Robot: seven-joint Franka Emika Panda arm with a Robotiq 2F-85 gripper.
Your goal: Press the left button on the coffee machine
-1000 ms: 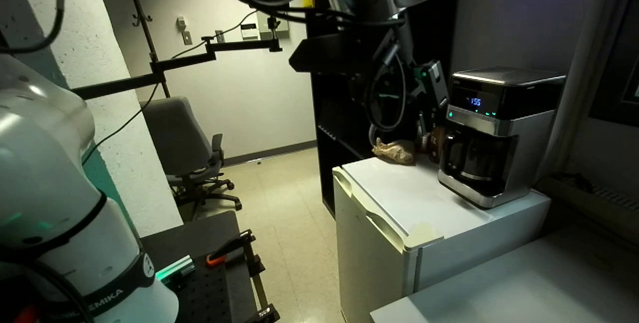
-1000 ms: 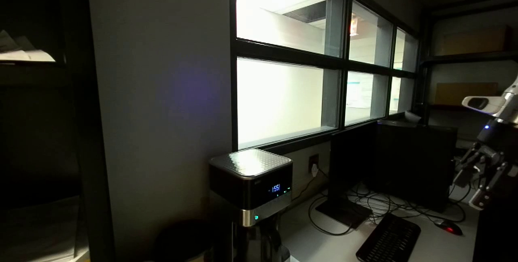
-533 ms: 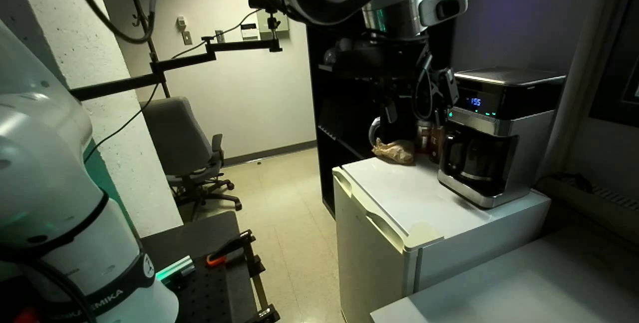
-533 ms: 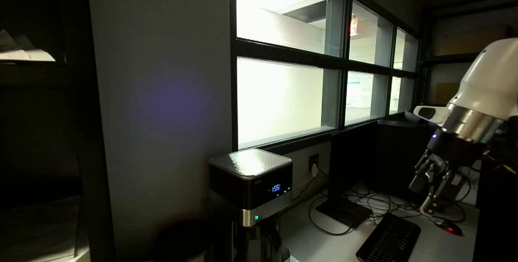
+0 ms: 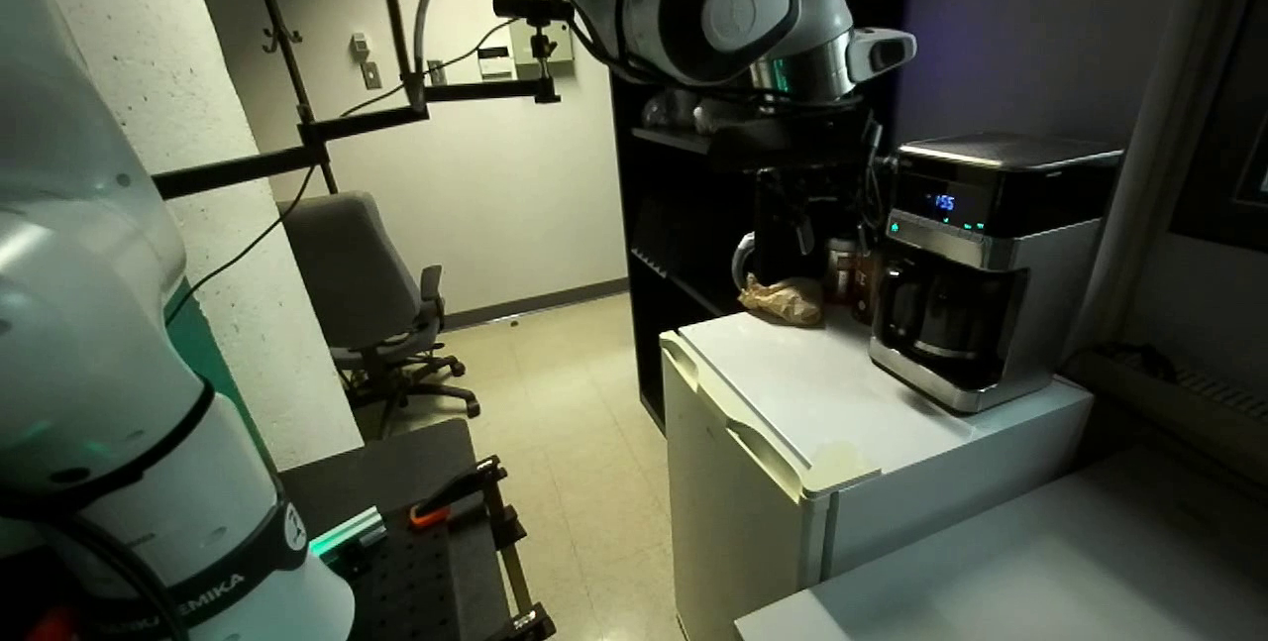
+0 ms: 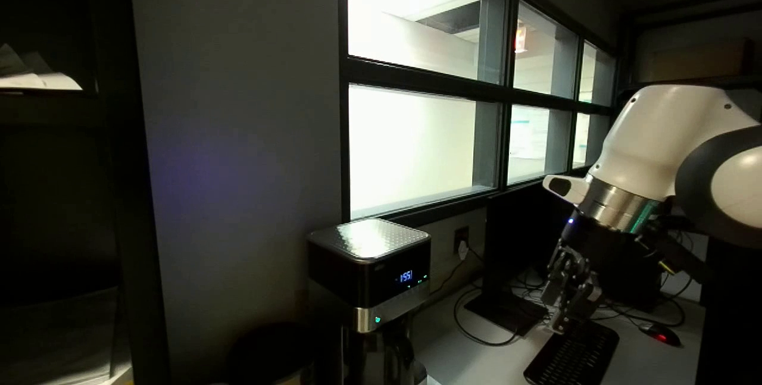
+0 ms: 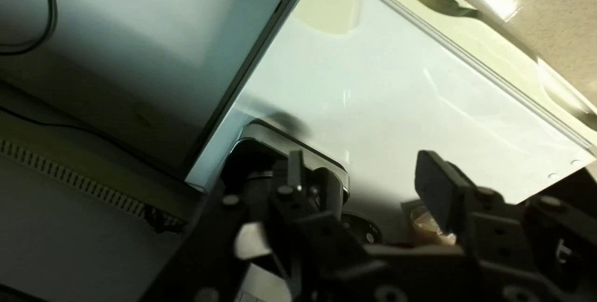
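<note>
The silver-and-black coffee machine (image 5: 1050,304) stands on the white cabinet. It also shows in an exterior view (image 6: 369,278) with a lit clock display. A green light (image 5: 895,226) glows at the left end of its silver control strip; it shows again in an exterior view (image 6: 377,319). The dark carafe (image 5: 956,319) sits in its lower half. In the wrist view, my gripper (image 7: 363,171) is open and empty. One finger overlaps the machine's base (image 7: 298,145); the other is over the cabinet top. The gripper (image 6: 556,313) appears apart from the machine. The control strip is not visible in the wrist view.
The white cabinet (image 5: 852,403) carries a crumpled brown bag (image 5: 783,301) and jars (image 5: 840,269) beside the machine. A dark shelf (image 5: 684,245) stands behind. A lower white table (image 5: 1030,552) adjoins the cabinet. A keyboard (image 6: 571,352) and a mouse (image 6: 659,334) lie on a desk.
The arm has swung further into view and lowered, and my gripper has moved down. In an exterior view it has come leftward, closer to the coffee machine. The machine has not moved.
</note>
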